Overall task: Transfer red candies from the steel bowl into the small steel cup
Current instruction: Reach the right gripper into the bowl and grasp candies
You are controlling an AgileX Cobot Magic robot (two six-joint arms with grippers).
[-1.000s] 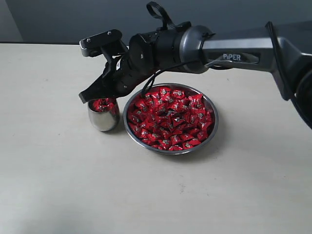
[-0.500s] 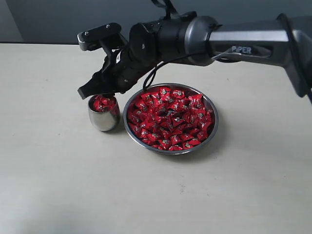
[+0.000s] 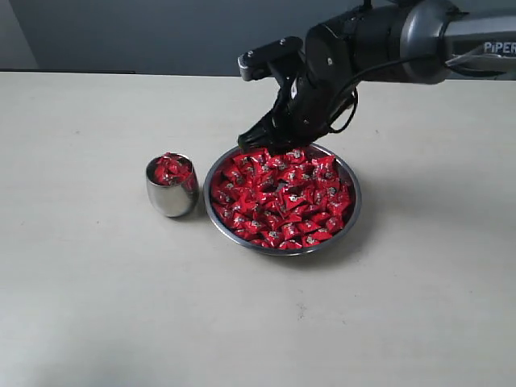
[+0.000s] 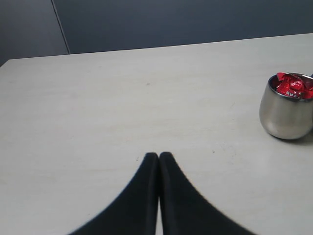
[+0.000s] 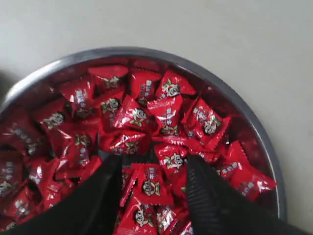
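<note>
We see the steel bowl (image 3: 284, 252), wide, shallow and shiny, sitting level and heaped across its whole width with red candies (image 3: 282, 197). Their wrappers are glossy, and each has a small silvery mark at its centre. Just beside its left edge in the exterior view stands the small steel cup (image 3: 168, 203), upright and mirror-sided. It is filled with more candies, which mound slightly above its lip.
</note>
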